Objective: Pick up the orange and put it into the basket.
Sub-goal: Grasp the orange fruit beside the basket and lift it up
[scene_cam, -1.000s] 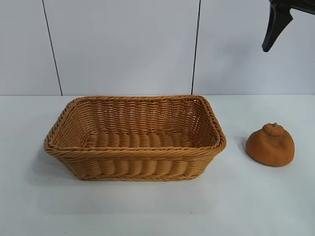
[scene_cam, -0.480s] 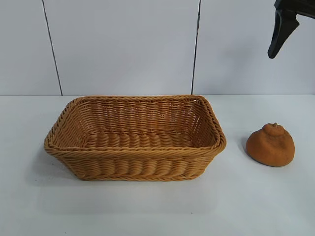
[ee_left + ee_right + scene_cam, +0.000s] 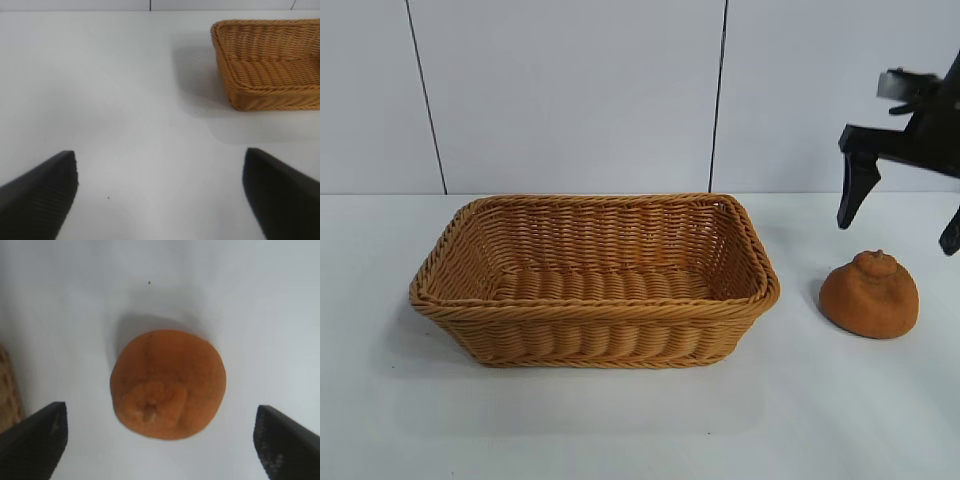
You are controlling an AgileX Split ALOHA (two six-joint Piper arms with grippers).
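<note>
Exterior view: a wicker basket (image 3: 595,280) sits on a white table (image 3: 620,420), with the orange (image 3: 869,294) on the table to its right, apart from it. Above the orange hangs the right gripper (image 3: 900,215), jaws spread wide and holding nothing; its right finger is cut off by the frame edge. Right wrist view looks straight down on the orange (image 3: 168,384) between both fingertips (image 3: 37,440). Left gripper (image 3: 160,195) shows only in its own wrist view, wide open and empty over bare table, with the basket (image 3: 270,65) partly cropped beyond.
</note>
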